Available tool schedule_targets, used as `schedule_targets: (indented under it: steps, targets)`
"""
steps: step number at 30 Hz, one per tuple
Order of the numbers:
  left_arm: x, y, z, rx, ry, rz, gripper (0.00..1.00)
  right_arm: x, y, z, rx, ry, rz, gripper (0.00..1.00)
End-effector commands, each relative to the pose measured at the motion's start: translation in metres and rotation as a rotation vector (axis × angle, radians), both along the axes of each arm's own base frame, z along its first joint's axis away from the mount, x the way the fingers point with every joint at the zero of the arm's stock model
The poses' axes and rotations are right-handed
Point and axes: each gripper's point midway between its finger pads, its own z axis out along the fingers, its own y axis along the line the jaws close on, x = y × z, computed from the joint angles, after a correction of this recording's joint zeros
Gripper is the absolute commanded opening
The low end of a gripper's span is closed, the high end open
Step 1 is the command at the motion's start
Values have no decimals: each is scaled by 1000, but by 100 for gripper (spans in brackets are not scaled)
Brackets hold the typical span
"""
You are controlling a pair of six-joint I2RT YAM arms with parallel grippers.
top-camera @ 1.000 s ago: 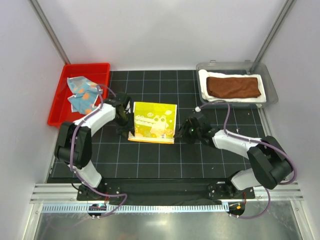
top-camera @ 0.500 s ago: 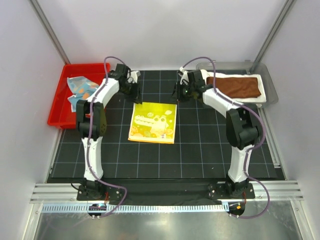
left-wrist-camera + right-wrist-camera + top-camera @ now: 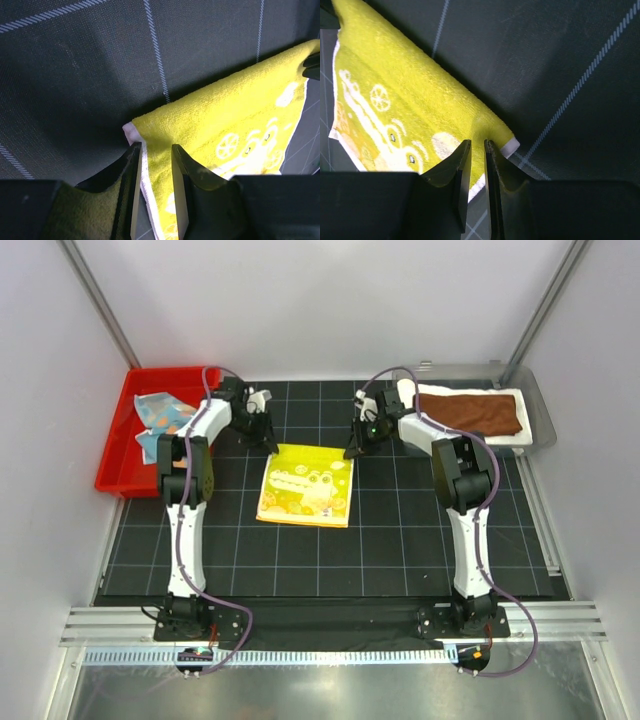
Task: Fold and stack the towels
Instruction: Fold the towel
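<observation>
The left fingers (image 3: 192, 185) and right fingers (image 3: 451, 180) are each open at a far corner of the yellow towel (image 3: 306, 485). Shallow bites could let one corner slip, skewing the fold.

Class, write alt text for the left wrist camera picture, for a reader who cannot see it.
The left pincer is open at the white-hemmed corner of a yellow towel with cartoon print, its two dark fingers on either side of the edge. The towel lies flat on a black mat with white grid lines.

Grippers (image 3: 154, 150) now at towel (image 3: 305, 485) corners
</observation>
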Motion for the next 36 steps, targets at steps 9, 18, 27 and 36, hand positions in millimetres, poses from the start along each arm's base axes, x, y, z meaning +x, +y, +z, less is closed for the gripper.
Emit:
schedule_targets:
  steps: [9, 18, 27, 36]
  targets:
    - [19, 23, 43, 164, -125, 1, 45, 11, -6, 34, -34, -69, 81, 29]
    - [32, 7, 59, 89, -287, -218, 50, 7, -10, 50, -37, -122, 222, 45]
    - [33, 7, 35, 99, -275, -338, 49, 26, -19, 31, -54, -94, 230, 51]
    - [31, 10, 21, 110, -260, -383, 45, 34, -13, 17, -30, -90, 256, 50]
